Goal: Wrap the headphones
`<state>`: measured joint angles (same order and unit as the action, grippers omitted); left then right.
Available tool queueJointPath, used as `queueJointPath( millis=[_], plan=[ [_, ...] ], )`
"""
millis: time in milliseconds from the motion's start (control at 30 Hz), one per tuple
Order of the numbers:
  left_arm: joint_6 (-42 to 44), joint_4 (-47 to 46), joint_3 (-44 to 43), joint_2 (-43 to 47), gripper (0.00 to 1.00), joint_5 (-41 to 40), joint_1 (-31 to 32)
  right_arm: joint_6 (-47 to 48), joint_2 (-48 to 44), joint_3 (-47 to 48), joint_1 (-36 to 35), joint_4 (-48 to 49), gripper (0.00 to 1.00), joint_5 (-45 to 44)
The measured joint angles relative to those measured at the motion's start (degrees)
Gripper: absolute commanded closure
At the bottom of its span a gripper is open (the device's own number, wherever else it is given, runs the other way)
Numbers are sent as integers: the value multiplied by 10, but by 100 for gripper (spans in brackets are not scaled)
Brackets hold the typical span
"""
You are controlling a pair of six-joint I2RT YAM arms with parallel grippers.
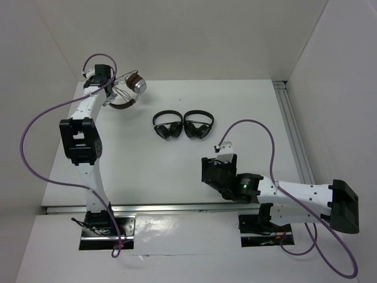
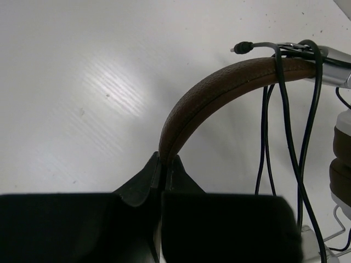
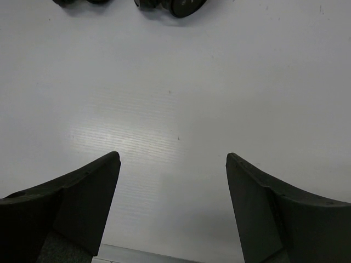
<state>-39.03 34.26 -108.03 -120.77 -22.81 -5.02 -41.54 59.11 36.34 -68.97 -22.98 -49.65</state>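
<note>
Inside left tool, pinched tight: headphones by the headband; cable drapes just beyond. Right tool stands wide, holding nothing.

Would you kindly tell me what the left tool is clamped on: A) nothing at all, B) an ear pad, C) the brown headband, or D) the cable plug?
C: the left wrist view shows the left tool shut on the headphones at their brown headband.
</note>
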Motion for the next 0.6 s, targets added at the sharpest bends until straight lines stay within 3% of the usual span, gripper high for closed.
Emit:
queueJointPath(
  millis=[100, 433, 467, 533, 600],
  plan=[
    [0, 11, -59, -57, 100, -8, 5, 5, 5, -4, 0, 12, 15, 10],
    [7, 50, -137, -164, 100, -33, 3, 6, 39, -23, 3, 45, 15, 33],
    [9, 52, -141, -170, 97, -33, 2, 6, 42, -23, 3, 48, 15, 34],
    [12, 52, -153, -181, 80, -33, 2, 7, 48, -23, 3, 54, 15, 37],
    [14, 52, -163, -189, 73, -31, -1, 7, 54, -27, 4, 63, 15, 41]
  ],
)
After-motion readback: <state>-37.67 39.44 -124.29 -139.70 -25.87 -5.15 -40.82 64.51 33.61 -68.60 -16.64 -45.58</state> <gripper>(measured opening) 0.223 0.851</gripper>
